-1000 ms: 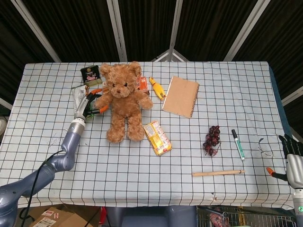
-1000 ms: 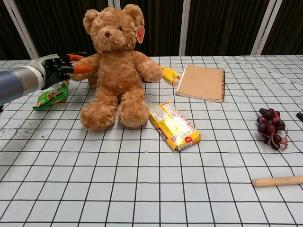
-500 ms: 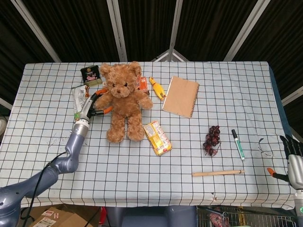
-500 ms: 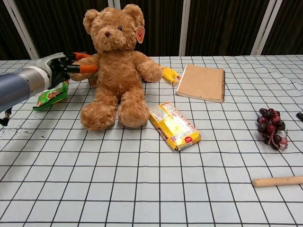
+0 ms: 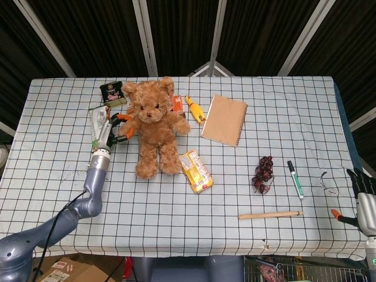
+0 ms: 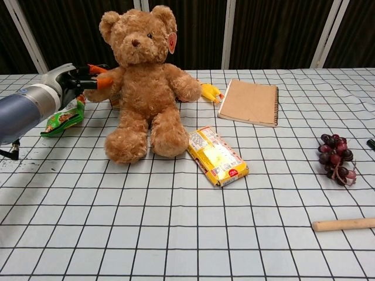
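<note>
1. In the head view, the teddy bear [image 5: 155, 130] is sitting just left of the middle of the checked table [image 5: 282, 117], legs stretched toward the near edge. The left hand [image 5: 115, 126] is pressing in on the bear's arm, orange-tipped fingers closing around the plush paw. A green snack bag [image 5: 97, 122] is lying just left of that hand, and a dark tin [image 5: 112, 91] is standing beyond it.

2. Also in this view, the right hand [image 5: 362, 200] is hanging off the near right corner, well apart from everything. It is carrying nothing; its fingers are spread. A marker [image 5: 295, 178], a bunch of grapes [image 5: 262, 174] and a wooden stick [image 5: 270, 215] are lying between it and the bear.

3. In the chest view, the left hand [image 6: 81, 82] is gripping the bear's [image 6: 145, 82] arm by the paw, and the toy is leaning a little. A yellow packet [image 6: 217, 156] is touching its foot, a notebook [image 6: 251, 102] is lying further right, and a rubber chicken [image 6: 208, 91] is peeking out behind the bear's other arm.

4. The bear is looking soft, light and floppy to me; a limb will be squashing and swinging under a grip. Holding the torso would be steadier, I'd say.
</note>
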Controlling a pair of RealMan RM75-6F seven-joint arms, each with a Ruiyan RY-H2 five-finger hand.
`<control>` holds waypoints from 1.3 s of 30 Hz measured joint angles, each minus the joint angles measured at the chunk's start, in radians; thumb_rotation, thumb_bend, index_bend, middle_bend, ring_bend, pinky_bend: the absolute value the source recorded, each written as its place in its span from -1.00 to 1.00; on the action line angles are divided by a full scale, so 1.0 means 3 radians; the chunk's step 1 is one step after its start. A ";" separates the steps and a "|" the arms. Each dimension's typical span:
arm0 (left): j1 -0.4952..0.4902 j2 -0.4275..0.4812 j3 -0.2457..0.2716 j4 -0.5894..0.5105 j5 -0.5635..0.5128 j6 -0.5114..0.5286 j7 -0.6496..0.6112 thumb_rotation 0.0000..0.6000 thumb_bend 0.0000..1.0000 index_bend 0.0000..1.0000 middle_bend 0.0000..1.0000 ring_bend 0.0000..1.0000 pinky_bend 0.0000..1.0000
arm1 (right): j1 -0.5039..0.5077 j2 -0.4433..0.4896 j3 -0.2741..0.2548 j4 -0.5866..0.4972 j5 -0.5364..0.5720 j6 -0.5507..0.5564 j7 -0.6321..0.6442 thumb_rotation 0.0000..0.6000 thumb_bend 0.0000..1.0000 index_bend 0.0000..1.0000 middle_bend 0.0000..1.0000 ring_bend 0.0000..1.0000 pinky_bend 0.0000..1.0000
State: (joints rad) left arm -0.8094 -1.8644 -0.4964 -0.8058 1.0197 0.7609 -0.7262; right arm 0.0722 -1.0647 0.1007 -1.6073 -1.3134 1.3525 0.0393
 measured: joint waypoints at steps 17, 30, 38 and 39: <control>-0.0002 -0.0041 -0.0090 0.0047 -0.0197 -0.0018 0.0215 1.00 0.03 -0.18 -0.16 -1.00 -1.00 | 0.0004 0.0012 -0.0007 -0.0029 -0.0010 -0.0008 -0.0004 1.00 -0.66 -1.00 -1.00 -1.00 -1.00; 0.0014 0.0017 -0.0117 -0.0126 -0.0143 0.0048 0.0243 1.00 0.03 -0.18 -0.16 -1.00 -1.00 | 0.0011 0.0013 -0.0011 -0.0043 -0.0018 -0.0009 -0.0020 1.00 -0.66 -1.00 -1.00 -1.00 -1.00; 0.0003 -0.0013 -0.0103 -0.0057 -0.0234 -0.0051 0.0369 1.00 0.02 -0.18 -0.16 -1.00 -1.00 | 0.0009 0.0016 -0.0012 -0.0030 -0.0020 -0.0010 0.0008 1.00 -0.66 -1.00 -1.00 -1.00 -1.00; -0.0005 -0.0016 -0.0111 -0.0063 -0.0233 -0.0041 0.0375 1.00 0.02 -0.18 -0.16 -1.00 -1.00 | 0.0008 0.0016 -0.0012 -0.0029 -0.0020 -0.0009 0.0010 1.00 -0.66 -1.00 -1.00 -1.00 -1.00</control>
State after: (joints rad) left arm -0.8110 -1.8691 -0.5296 -0.8248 0.9499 0.7488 -0.6138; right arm 0.0746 -1.0598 0.0972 -1.6159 -1.3194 1.3500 0.0423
